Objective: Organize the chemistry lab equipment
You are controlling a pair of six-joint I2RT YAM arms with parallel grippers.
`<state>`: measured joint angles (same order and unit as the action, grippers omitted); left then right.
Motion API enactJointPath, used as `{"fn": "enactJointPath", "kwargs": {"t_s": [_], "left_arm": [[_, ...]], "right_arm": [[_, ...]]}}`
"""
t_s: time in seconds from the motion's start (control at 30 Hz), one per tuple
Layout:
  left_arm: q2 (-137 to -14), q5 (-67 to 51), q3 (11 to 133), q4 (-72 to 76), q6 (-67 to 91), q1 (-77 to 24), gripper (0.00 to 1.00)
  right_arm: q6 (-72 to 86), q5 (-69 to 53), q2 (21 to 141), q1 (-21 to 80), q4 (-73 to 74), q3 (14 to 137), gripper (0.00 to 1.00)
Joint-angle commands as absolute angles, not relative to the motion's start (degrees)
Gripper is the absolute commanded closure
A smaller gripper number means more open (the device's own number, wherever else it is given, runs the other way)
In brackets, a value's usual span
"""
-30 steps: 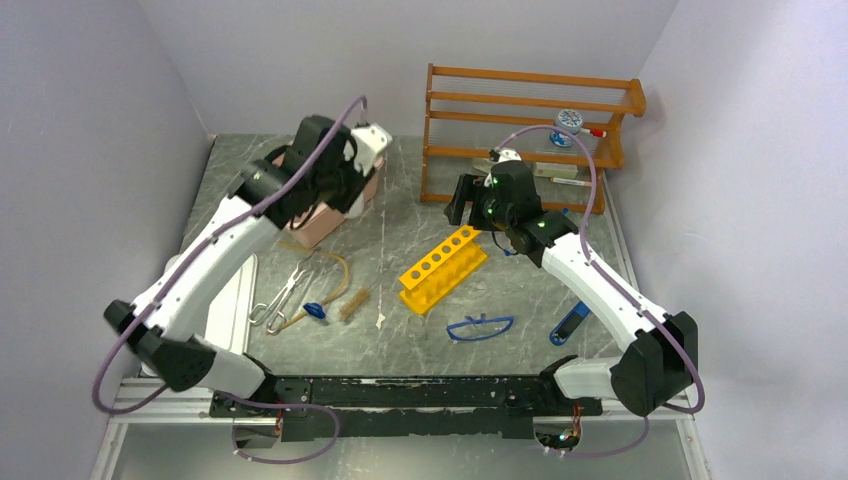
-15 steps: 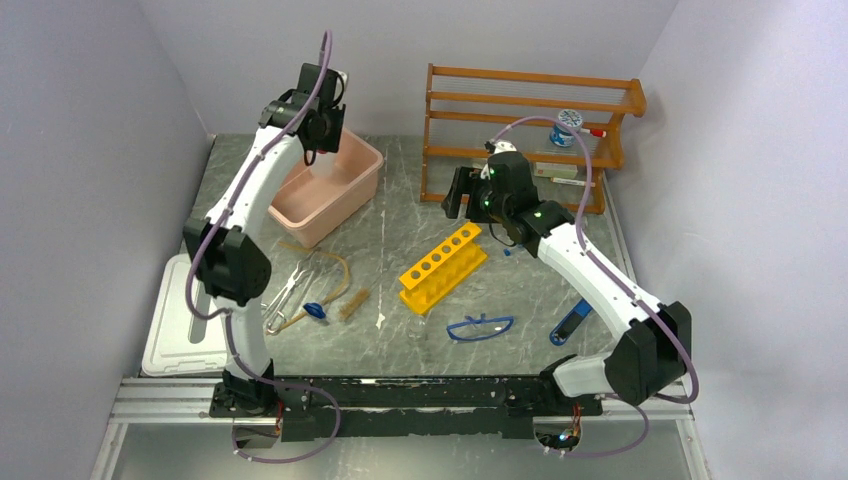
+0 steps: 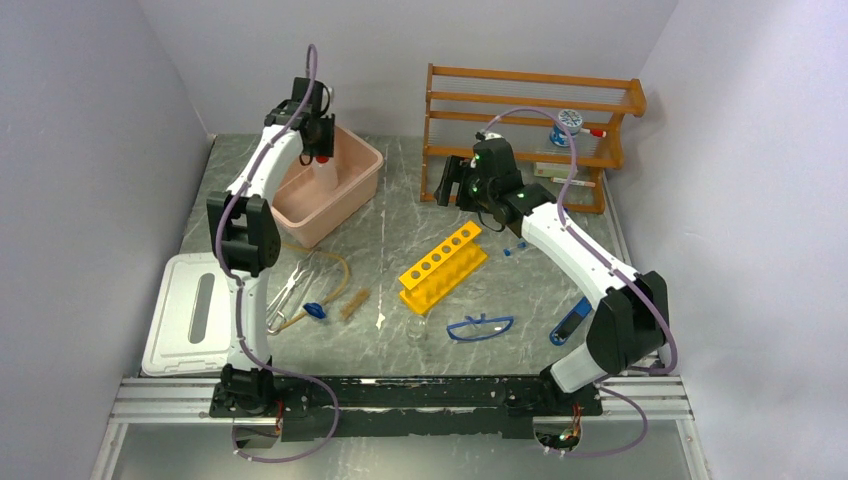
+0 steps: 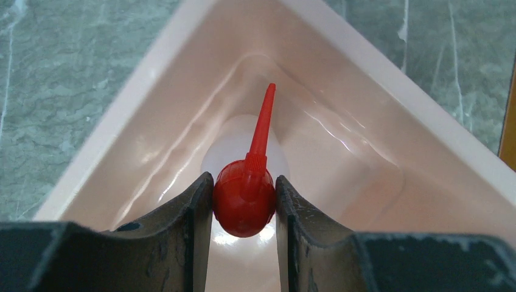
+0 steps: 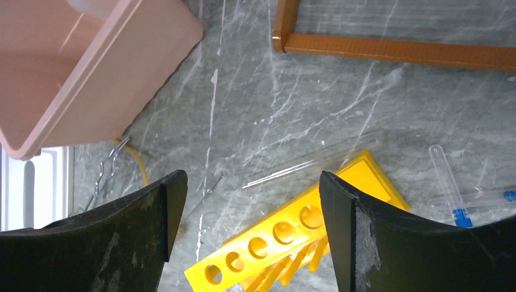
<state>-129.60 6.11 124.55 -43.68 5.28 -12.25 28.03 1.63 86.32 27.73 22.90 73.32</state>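
1 rack (image 3: 443,266), 1 btl (image 4: 244,198) — 2 blue-cap tubes (image 5: 447,182)

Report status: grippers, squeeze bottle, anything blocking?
Left gripper shut on squeeze bottle by its red cap, bottle inside pink tub. Right gripper open, empty, above yellow rack. No blocker in view.

A robotics test cell dressed as a chemistry bench is shown. A grey marbled tabletop (image 3: 400,195) is boxed in by plain lavender walls (image 3: 90,150), and an aluminium rail (image 3: 150,395) is seen along the bottom edge. A yellow test-tube rack (image 3: 443,266) at centre, a wooden shelf rack (image 3: 431,130) at upper right and blue-framed goggles (image 3: 480,326) at lower centre are laid out.
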Motion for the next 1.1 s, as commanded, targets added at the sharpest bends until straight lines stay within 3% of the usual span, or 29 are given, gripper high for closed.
{"fn": "enactJointPath", "kwargs": {"t_s": [0.0, 0.23, 0.37, 0.6, 0.7, 1.07], "left_arm": [[-131.69, 3.02, 126.74, -38.87, 7.70, -10.66, 0.95], [-134.02, 2.50, 127.97, -36.72, 10.94, -10.60, 0.91], [-134.66, 1.17, 128.35, -35.84, 12.25, -10.55, 0.76], [-131.61, -1.84, 127.97, -34.84, 13.09, -10.40, 0.36], [-129.17, -2.95, 127.26, -33.55, 13.66, -10.03, 0.25], [-121.20, -2.69, 126.80, -35.45, 11.39, -9.67, 0.15]], "right_arm": [[29.86, 2.95, 88.25, 27.51, 23.59, 76.95, 0.17], [29.69, 4.17, 87.97, 27.51, 23.14, 76.37, 0.17], [29.40, 4.35, 87.38, 27.53, 22.12, 75.27, 0.17], [28.71, 4.06, 87.89, 27.51, 21.80, 75.92, 0.17], [28.38, 4.01, 87.85, 27.49, 21.43, 75.96, 0.17], [26.63, 3.57, 87.64, 27.49, 19.97, 75.43, 0.17]]}}
